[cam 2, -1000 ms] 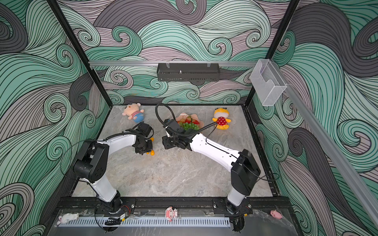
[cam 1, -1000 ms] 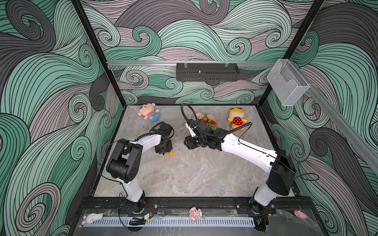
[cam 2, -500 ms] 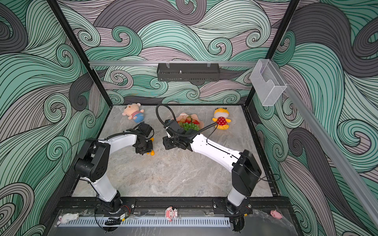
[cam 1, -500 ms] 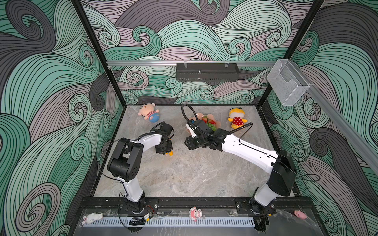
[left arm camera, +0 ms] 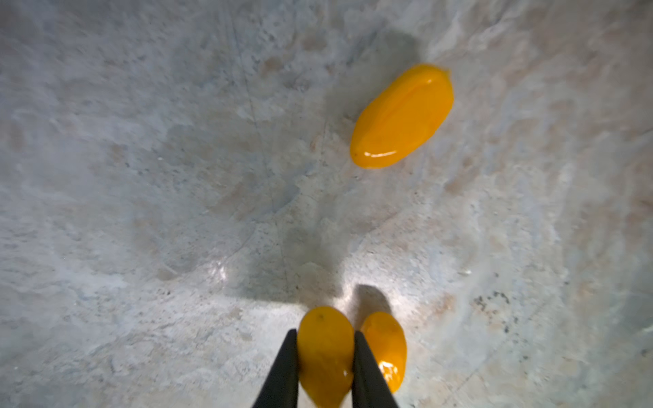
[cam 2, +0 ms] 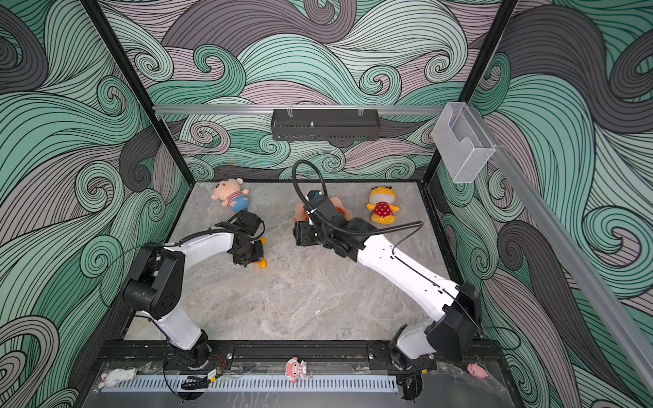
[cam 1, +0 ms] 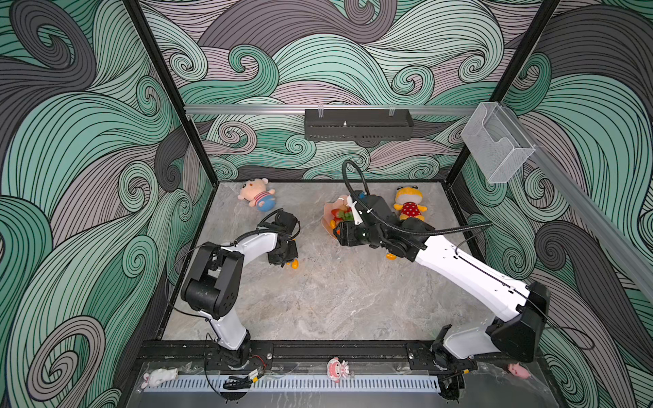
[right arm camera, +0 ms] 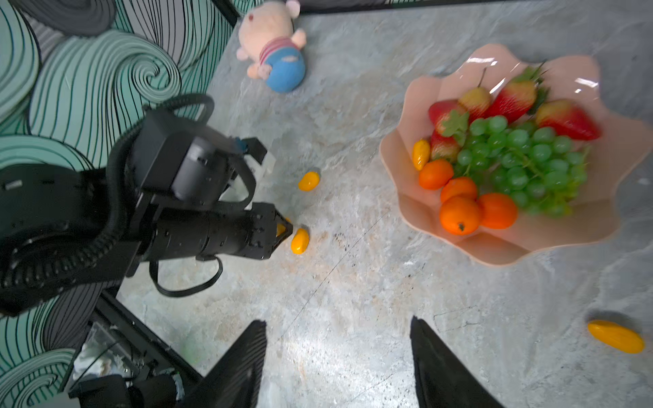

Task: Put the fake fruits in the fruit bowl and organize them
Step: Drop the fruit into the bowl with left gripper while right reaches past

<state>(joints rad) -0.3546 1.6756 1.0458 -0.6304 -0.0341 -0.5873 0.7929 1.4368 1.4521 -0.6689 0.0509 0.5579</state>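
In the left wrist view my left gripper (left arm camera: 325, 333) is shut on a yellow-orange kumquat (left arm camera: 325, 367) just above the table. A second kumquat (left arm camera: 385, 349) lies touching its finger, and a third (left arm camera: 403, 116) lies farther off. The pink scalloped fruit bowl (right arm camera: 530, 240) holds strawberries (right arm camera: 512, 97), a green grape bunch (right arm camera: 523, 166), tangerines (right arm camera: 459, 213) and one kumquat (right arm camera: 421, 153). My right gripper (right arm camera: 338, 321) hangs open and empty over bare table, near the bowl's (cam 1: 330, 212) front edge. Another kumquat (right arm camera: 616, 335) lies loose beside it.
A pink doll in blue (cam 1: 257, 197) lies at the back left. A yellow, red-dotted plush (cam 1: 410, 206) sits right of the bowl, behind my right arm. A black shelf (cam 1: 358, 124) and a clear box (cam 1: 496, 145) hang on the walls.
My left jaws have closed tighter on the kumquat. My right gripper has shifted slightly toward the bowl and its jaws have spread wider.
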